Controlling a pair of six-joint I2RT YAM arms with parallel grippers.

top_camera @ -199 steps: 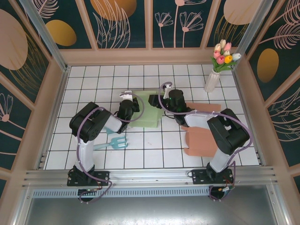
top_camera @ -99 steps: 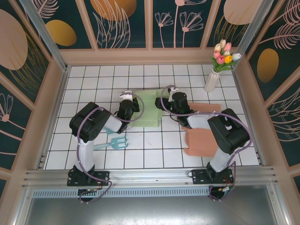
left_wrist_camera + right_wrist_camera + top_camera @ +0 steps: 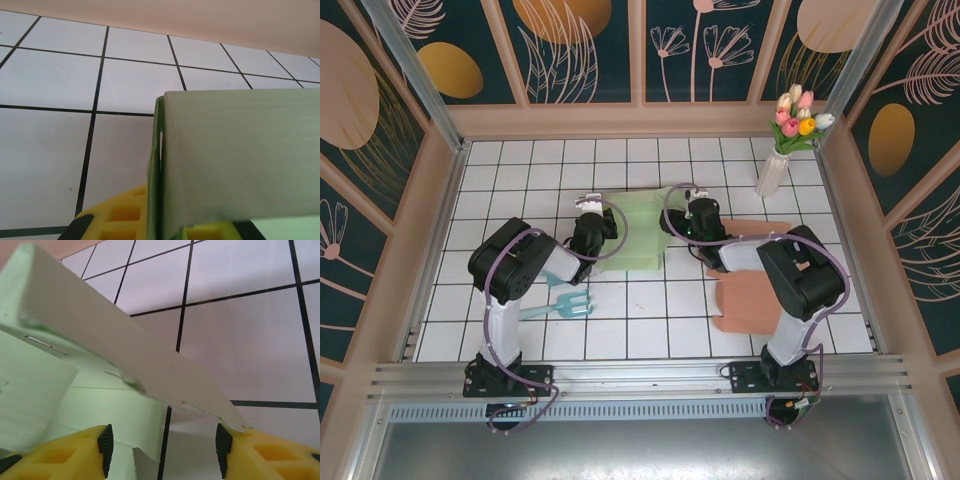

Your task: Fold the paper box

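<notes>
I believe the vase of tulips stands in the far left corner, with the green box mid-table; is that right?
Not quite: the vase stands in the far right corner, as the top external view shows. The green box is mid-table.

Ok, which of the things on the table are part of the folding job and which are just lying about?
Job in hand: pale green paper box; left gripper; right gripper.
Lying about: teal plastic garden fork; flat salmon-pink cardboard; white vase of tulips.
</notes>
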